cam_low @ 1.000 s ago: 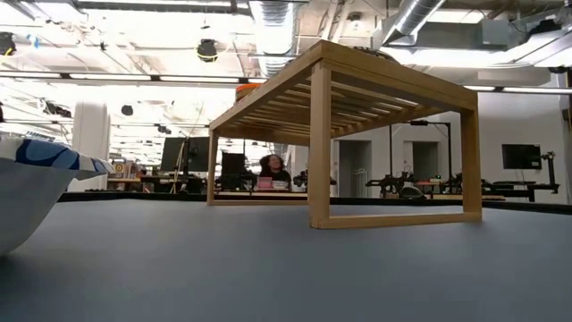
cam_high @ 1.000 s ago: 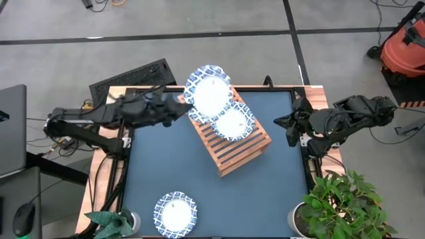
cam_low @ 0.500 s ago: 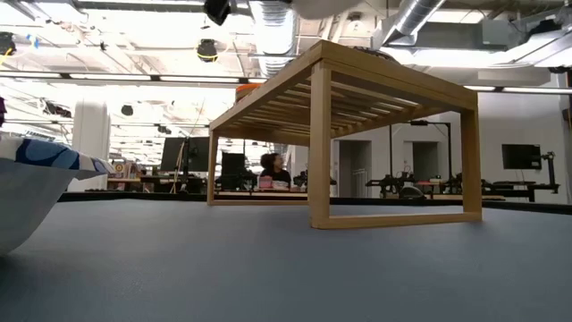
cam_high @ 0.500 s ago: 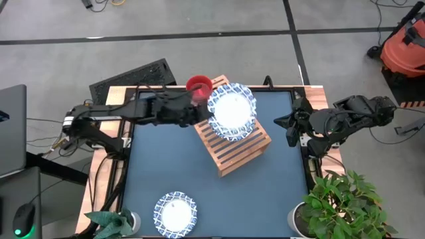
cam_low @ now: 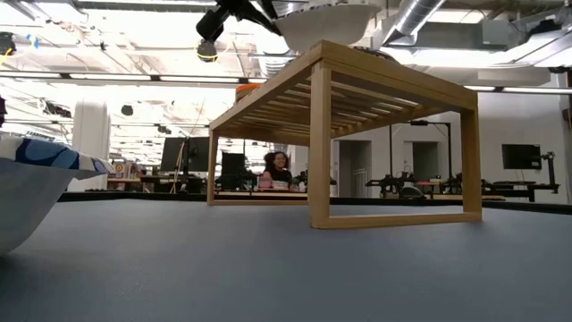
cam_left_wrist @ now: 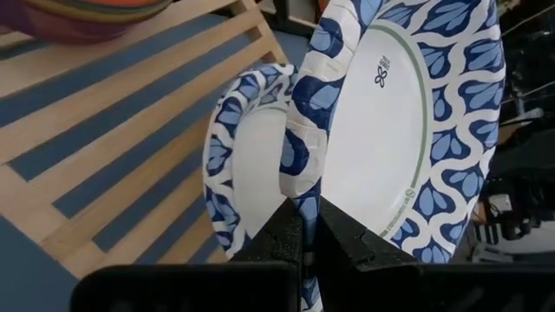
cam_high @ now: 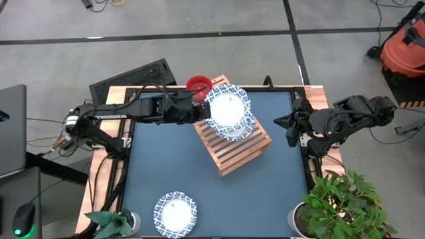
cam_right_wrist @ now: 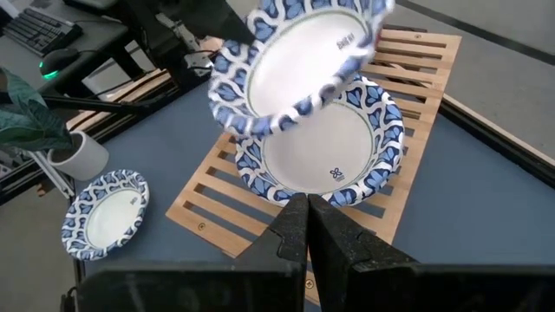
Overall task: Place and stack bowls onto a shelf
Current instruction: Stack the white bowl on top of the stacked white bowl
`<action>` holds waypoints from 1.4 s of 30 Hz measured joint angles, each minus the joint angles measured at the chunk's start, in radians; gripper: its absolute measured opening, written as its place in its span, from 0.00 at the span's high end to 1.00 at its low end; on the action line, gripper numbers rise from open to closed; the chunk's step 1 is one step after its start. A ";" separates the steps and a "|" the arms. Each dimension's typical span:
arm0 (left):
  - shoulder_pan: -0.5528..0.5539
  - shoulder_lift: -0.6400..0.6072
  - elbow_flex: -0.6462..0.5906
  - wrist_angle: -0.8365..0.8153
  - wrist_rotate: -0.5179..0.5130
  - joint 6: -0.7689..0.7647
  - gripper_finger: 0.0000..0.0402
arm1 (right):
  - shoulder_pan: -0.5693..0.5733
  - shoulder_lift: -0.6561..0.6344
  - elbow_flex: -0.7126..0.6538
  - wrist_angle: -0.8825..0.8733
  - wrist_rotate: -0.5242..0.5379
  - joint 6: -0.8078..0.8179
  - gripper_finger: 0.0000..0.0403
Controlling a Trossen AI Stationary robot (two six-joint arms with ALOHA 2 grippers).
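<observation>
- The left gripper (cam_high: 202,113) reaches in from the left over the far end of the light-wood slatted shelf (cam_high: 234,147), its fingers (cam_left_wrist: 290,230) pinched shut on the rim of a shallow white dish with a blue patterned rim (cam_high: 227,108).
- That held dish hangs tilted just above a second blue-rimmed white dish (cam_right_wrist: 325,158), which lies flat on the shelf's slats; whether the two touch cannot be told.
- A small red plastic bowl (cam_high: 198,85) sits at the shelf's far-left corner, just beside the left gripper.
- A third blue-rimmed white dish (cam_high: 175,214) rests on the dark blue tabletop (cam_high: 265,192) at the near-left, well apart from the shelf.
- The right gripper (cam_high: 287,123) waits at the table's right edge, its fingers (cam_right_wrist: 293,227) close together with nothing between them.
- A potted green plant (cam_high: 342,202) stands at the near-right corner.
</observation>
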 joint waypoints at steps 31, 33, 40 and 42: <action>0.021 0.097 -0.001 0.077 0.111 0.050 0.90 | 0.000 0.000 0.000 -0.004 0.020 -0.003 0.91; 0.022 0.097 -0.001 0.079 0.105 0.050 0.85 | 0.000 0.000 0.000 -0.004 0.020 -0.003 0.91; 0.038 0.097 -0.001 0.083 0.113 0.111 0.70 | 0.000 0.000 0.000 -0.004 0.020 -0.002 0.91; 0.060 0.087 -0.001 0.081 0.135 0.148 0.67 | 0.000 0.000 0.000 -0.004 0.020 -0.002 0.91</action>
